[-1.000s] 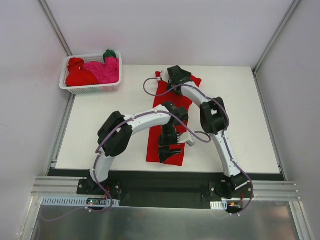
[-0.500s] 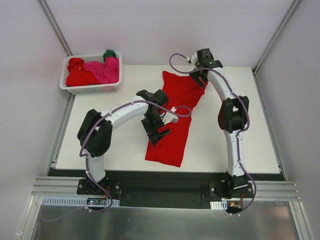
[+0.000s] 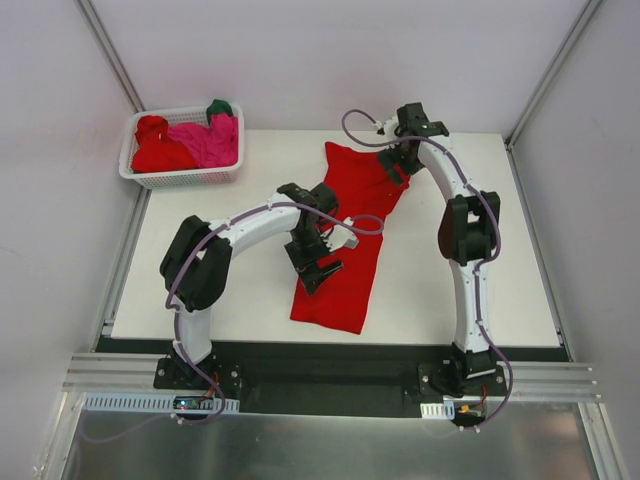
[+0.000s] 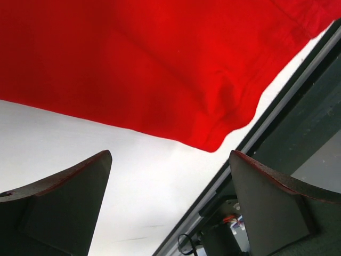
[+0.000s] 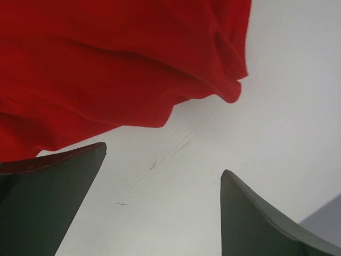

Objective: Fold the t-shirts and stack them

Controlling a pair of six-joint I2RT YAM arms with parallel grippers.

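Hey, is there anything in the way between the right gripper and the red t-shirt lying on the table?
Nothing visible. The right gripper is open over the bare table, and the edge of the red t-shirt lies just ahead of it in the right wrist view, with only tabletop between them.

Basket blocks far-left corner; table open right of red shirt.

We recorded a white table filling the centre of the top view. One red t-shirt lay spread on it, slightly right of centre. It ran from near the upper edge down to near the lower edge. A white lattice basket stood at the table's upper-left corner.
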